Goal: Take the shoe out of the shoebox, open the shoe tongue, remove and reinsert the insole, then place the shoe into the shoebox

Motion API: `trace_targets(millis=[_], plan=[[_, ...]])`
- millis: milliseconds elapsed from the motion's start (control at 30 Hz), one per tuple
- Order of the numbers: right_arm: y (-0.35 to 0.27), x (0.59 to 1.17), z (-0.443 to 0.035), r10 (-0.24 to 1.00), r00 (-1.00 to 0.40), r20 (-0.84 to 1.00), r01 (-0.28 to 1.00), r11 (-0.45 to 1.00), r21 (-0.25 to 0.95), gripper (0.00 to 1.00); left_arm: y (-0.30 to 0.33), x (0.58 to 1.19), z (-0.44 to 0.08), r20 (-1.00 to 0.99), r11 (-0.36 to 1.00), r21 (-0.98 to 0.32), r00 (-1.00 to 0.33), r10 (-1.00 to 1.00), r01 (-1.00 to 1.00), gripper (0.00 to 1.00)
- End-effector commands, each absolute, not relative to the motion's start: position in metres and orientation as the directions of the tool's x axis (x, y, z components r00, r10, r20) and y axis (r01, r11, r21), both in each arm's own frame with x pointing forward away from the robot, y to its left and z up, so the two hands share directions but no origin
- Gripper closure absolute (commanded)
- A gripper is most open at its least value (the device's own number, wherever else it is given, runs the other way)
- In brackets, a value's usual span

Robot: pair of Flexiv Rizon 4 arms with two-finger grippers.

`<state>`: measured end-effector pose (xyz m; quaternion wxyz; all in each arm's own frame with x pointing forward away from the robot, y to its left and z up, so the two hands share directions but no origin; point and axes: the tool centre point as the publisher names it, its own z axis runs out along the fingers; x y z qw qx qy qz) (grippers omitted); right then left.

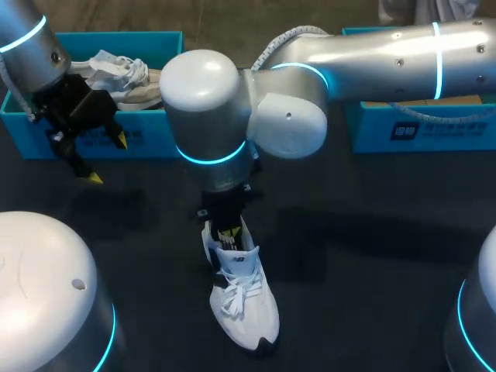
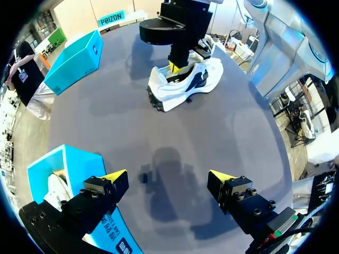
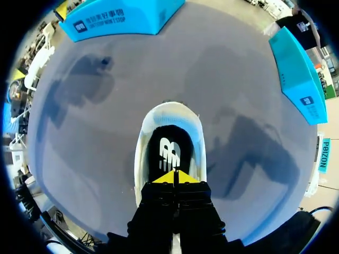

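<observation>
If you lift now, the whole shoe (image 1: pixel 242 306) may rise or tip, because nothing holds it down on the table (image 1: pixel 372 310). Your right gripper (image 3: pixel 174 178) has its tips pressed together inside the shoe, at the heel end of the insole (image 3: pixel 169 152). You cannot tell whether they pinch the insole's edge. Your left gripper (image 2: pixel 168 177) hangs spread beside the left shoebox (image 1: pixel 147 141), well apart from the shoe.
</observation>
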<state>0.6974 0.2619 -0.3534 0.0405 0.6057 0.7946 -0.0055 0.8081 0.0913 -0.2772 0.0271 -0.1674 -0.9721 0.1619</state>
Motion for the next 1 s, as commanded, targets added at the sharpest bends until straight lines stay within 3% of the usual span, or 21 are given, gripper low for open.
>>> trace_targets(millis=[33,233,400,500,567,633,733,1000], plan=[[0.261,0.692,-0.354,0.963,-0.257,-0.077,0.966,0.259,0.022,0.93,0.092,0.808,-0.277,-0.001,0.892,-0.322,-0.942,0.334,0.317,0.00],[0.260,0.676,-0.352,0.965,-0.254,-0.072,0.967,0.253,-0.023,0.87,0.092,0.808,-0.277,-0.001,0.892,-0.322,-0.942,0.334,0.317,0.00],[0.261,0.670,-0.350,0.963,-0.259,-0.076,0.966,0.256,-0.042,0.58,0.092,0.808,-0.277,-0.001,0.892,-0.322,-0.942,0.334,0.317,0.00],[0.262,0.669,-0.349,0.963,-0.257,-0.078,0.966,0.254,-0.048,0.49,0.092,0.808,-0.277,-0.001,0.892,-0.322,-0.942,0.334,0.317,0.00],[0.262,0.668,-0.348,0.963,-0.258,-0.079,0.966,0.254,-0.054,0.23,0.092,0.808,-0.277,-0.001,0.892,-0.322,-0.942,0.334,0.317,0.00],[0.262,0.667,-0.348,0.963,-0.258,-0.080,0.966,0.254,-0.057,0.06,0.092,0.808,-0.277,-0.001,0.892,-0.322,-0.942,0.334,0.317,0.00],[0.261,0.664,-0.350,0.964,-0.256,-0.074,0.966,0.251,-0.067,0.00,0.092,0.808,-0.277,-0.001,0.892,-0.322,-0.942,0.334,0.317,0.00],[0.258,0.655,-0.348,0.967,-0.250,-0.057,0.967,0.246,-0.072,0.00,0.092,0.808,-0.277,-0.001,0.892,-0.322,-0.942,0.334,0.317,0.00]])
